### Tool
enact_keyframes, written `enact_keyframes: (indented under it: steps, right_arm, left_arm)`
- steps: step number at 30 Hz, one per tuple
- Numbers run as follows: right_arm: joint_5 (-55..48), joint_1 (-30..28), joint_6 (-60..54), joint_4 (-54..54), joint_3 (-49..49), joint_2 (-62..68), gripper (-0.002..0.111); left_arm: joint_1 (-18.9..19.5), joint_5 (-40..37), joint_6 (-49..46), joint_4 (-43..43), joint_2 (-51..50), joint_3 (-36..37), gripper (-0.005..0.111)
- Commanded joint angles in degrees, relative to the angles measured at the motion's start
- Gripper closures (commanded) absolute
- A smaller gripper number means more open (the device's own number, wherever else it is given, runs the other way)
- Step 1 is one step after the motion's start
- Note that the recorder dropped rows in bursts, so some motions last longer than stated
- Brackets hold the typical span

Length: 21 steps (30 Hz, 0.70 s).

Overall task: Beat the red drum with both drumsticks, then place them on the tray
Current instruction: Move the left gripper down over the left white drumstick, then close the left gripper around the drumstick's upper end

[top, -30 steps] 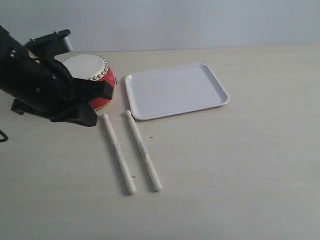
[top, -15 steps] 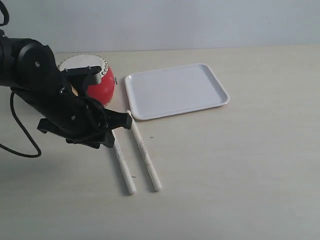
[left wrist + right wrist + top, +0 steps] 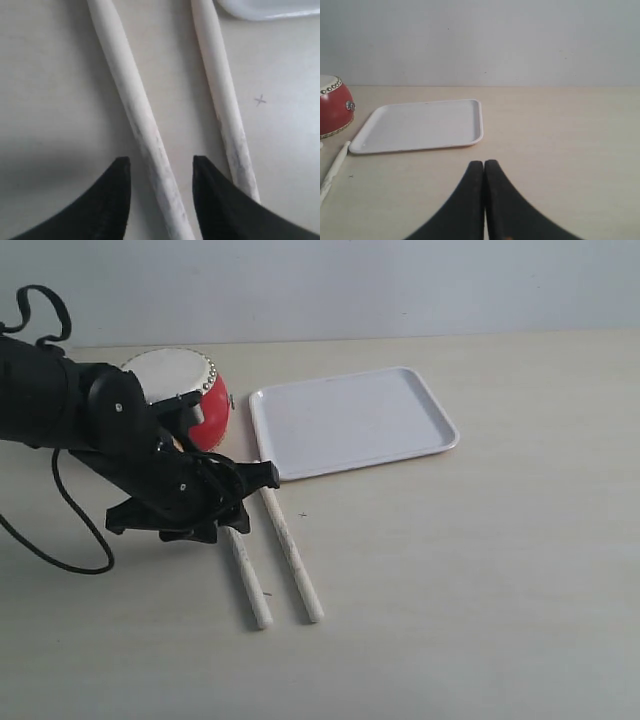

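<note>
The left gripper (image 3: pixel 160 161) hung low over the table (image 3: pixel 480 570) with its jaws partly open and nothing in them. One stick (image 3: pixel 136 107) ran through the gap between the two black fingers, which suggested the gripper was lined up to clamp that stick for the drumming. Whether the fingers touched the table could not be told.

That stick was the one farther from the tray (image 3: pixel 350 420). The second stick (image 3: pixel 292 555) lay parallel to it on the tray's side, its upper end close to the tray's corner. Laid side by side like that, each probably offered an arm its own clear grasp.

The drum (image 3: pixel 210 415) stood upright just beside the tray's short edge, skin upward, where a raised stick could strike it. Neither stick was on the tray, so both the beating and the putting away seemed not yet done.

The right gripper (image 3: pixel 484 166) was pressed shut on nothing, well apart from the tray. It was likely waiting its turn at the second stick.

Counted: two sticks, one drum, one tray, and two grippers, one partly open and one closed.
</note>
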<state>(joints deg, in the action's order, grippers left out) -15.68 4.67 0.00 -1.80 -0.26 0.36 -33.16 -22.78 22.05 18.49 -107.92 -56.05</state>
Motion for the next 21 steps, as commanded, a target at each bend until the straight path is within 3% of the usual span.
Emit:
enact_keyframes:
  steps: [1, 10, 21]
  right_arm:
    - [0.4, -0.4, 0.0, 0.3, 0.3, -0.4, 0.108]
    - [0.4, -0.4, 0.0, 0.1, 0.3, -0.4, 0.108]
    - [0.4, -0.4, 0.0, 0.1, 0.3, -0.4, 0.108]
  left_arm:
    - [-0.3, 3.1, 0.6, 1.9, -2.0, -0.1, 0.066]
    - [-0.3, 4.1, 0.6, 0.9, -3.2, -1.2, 0.067]
    - [-0.3, 2.0, 0.9, -3.2, -6.2, -1.5, 0.092]
